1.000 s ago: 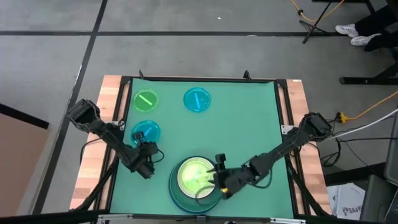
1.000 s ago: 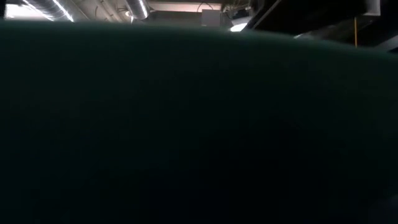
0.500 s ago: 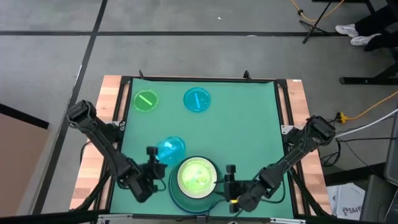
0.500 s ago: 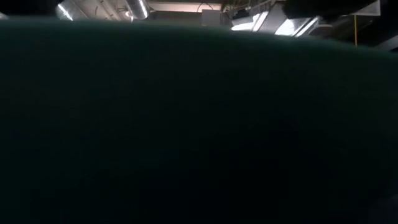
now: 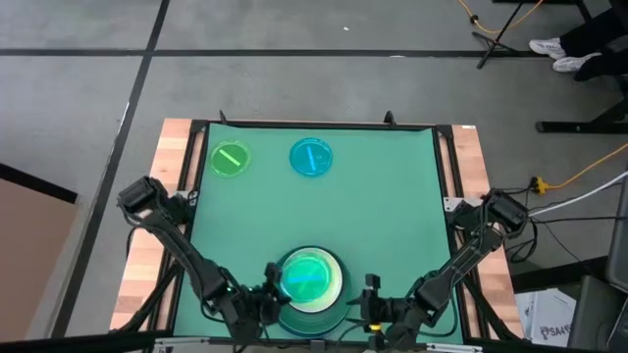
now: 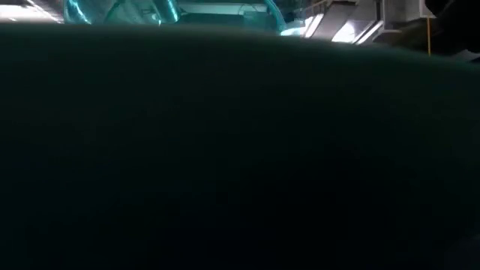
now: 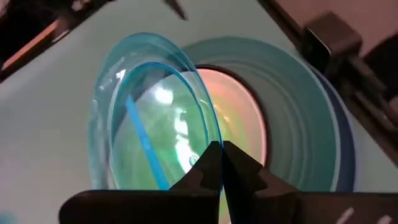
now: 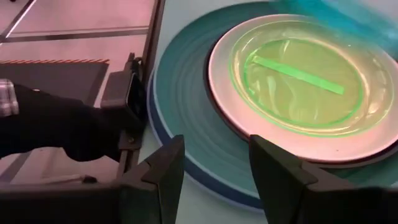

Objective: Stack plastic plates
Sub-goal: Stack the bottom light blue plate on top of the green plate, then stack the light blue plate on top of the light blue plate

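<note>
Left gripper (image 7: 221,163) pinches a cyan plate (image 7: 149,118) over the stack (image 5: 309,284) at the table's near edge; right gripper (image 8: 211,165) waits open, empty. Two small plates, green (image 5: 231,158) and cyan (image 5: 311,157), remain at the far edge.

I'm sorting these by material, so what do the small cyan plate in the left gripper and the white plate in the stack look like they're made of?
The cyan plate, pinched in the left gripper, looks like glossy translucent plastic: the stack shows through it. The white plate seems opaque, smooth plastic with a soft sheen.

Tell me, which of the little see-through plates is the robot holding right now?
The cyan plate pinched in the left gripper, held over the stack. The other cyan plate and a green plate lie untouched on the mat's far side.
</note>
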{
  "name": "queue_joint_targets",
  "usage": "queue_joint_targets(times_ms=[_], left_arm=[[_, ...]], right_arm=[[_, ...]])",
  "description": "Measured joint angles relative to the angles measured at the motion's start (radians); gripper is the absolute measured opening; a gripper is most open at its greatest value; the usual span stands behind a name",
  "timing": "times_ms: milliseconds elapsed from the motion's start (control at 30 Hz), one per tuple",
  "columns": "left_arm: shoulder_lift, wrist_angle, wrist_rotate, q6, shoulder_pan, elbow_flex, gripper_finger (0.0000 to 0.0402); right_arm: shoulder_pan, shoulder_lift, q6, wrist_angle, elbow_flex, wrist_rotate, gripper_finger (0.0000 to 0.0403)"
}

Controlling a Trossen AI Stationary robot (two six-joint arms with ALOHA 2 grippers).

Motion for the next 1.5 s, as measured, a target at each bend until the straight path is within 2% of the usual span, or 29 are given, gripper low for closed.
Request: queue_joint_targets(times_ms=[233,600,700,900,1033,1233,1500], left_arm=[[0.088,0.008,0.032,0.030,0.020,0.010,0.0003],[0.131,-0.003,0.146,-0.025,0.080,0.010,0.0047],[0.118,0.001,0.178,-0.097,0.092,0.010,0.0072],[0.037,-0.057,0.341,-0.175,0.074,0.016,0.0105],[-0.038,-0.081,0.311,-0.198,0.028,-0.004,0.0105],[-0.197,-0.051,0.175,-0.218,0.006,-0.167,0.0103],[-0.436,0.281,0.178,-0.248,0.110,-0.583,0.0103]], right_arm=[[-0.003,0.000,0.015,0.004,0.000,0.001,0.0170],[-0.003,0.000,-0.009,-0.004,0.000,0.026,0.0170],[-0.003,0.000,-0.011,-0.003,0.000,0.027,0.0170],[-0.005,0.000,-0.011,0.001,0.000,0.036,0.0170],[-0.034,0.000,-0.018,-0.006,0.000,0.127,0.0170],[-0.130,-0.001,-0.096,-0.065,0.000,0.131,0.0170],[-0.278,-0.001,-0.279,-0.159,0.000,0.122,0.0170]])
